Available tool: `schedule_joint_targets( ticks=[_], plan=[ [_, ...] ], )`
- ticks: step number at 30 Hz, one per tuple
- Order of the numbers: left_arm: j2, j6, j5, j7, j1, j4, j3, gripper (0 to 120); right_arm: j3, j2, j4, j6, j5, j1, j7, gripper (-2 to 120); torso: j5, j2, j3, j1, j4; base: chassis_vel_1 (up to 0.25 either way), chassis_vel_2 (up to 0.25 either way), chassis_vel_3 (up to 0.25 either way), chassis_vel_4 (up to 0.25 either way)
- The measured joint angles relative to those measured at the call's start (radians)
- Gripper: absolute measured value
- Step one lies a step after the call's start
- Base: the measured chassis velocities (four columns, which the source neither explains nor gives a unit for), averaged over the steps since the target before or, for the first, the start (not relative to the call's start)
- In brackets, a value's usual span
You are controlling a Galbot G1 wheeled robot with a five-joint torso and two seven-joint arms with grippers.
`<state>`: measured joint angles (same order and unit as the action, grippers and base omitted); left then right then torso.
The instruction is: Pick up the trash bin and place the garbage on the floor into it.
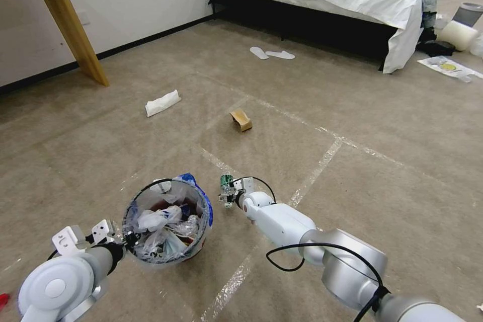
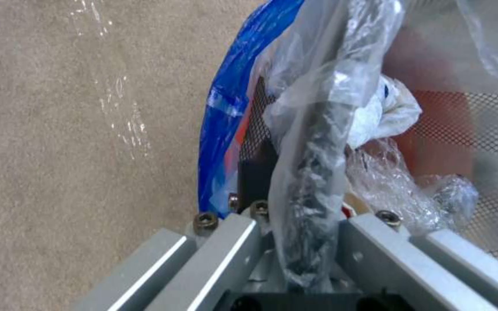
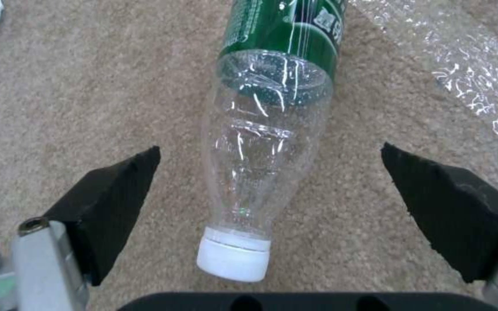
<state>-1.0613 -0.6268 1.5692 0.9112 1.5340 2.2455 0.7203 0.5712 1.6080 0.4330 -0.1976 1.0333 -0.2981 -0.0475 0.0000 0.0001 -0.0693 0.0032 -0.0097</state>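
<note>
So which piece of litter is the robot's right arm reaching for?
Follow the right arm down to the carpet, just beside the trash bin that the left gripper holds by its rim. Between the open right gripper lies a clear plastic bottle; its green label and white cap set it apart.

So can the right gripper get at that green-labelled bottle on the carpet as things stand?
Probably yes. The right gripper is open, with its black pads either side of the bottle lying on the carpet. Nothing sits between pads and bottle. The left gripper holds the bin off to the side.
</note>
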Motion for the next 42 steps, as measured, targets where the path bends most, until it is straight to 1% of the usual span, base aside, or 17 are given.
schedule_joint_targets(
  ticks=[9, 16, 22, 36, 42],
  plan=[
    [-0.001, 0.0, -0.001, 0.0, -0.005, -0.001, 0.0, 0, -0.004, 0.0, -0.003, 0.0, -0.001, 0.002, 0.006, 99, 0.0, 0.0, 0.0, 0.0, 0.0, 0.0, 0.0, 0.0, 0.0],
    [-0.001, 0.0, -0.001, 0.001, -0.017, -0.012, -0.016, 0, -0.007, 0.0, -0.004, 0.0, -0.003, 0.003, 0.023, 99, 0.0, 0.0, 0.0, 0.0, 0.0, 0.0, 0.0, 0.0, 0.0],
    [-0.009, 0.0, -0.007, 0.001, -0.025, -0.02, -0.035, 0, -0.003, 0.0, -0.006, 0.0, -0.009, 0.002, 0.039, 99, 0.0, 0.0, 0.0, 0.0, 0.0, 0.0, 0.0, 0.0, 0.0],
    [-0.022, -0.001, -0.022, -0.001, -0.023, -0.02, -0.044, 0, -0.001, 0.0, -0.016, -0.005, -0.017, -0.006, 0.046, 99, 0.0, 0.0, 0.0, 0.0, 0.0, 0.0, 0.0, 0.0, 0.0],
    [-0.023, -0.002, -0.023, -0.002, -0.023, -0.022, -0.044, 0, -0.002, 0.0, -0.029, -0.006, -0.023, -0.009, 0.065, 99, 0.0, 0.0, 0.0, 0.0, 0.0, 0.0, 0.0, 0.0, 0.0]
  ],
)
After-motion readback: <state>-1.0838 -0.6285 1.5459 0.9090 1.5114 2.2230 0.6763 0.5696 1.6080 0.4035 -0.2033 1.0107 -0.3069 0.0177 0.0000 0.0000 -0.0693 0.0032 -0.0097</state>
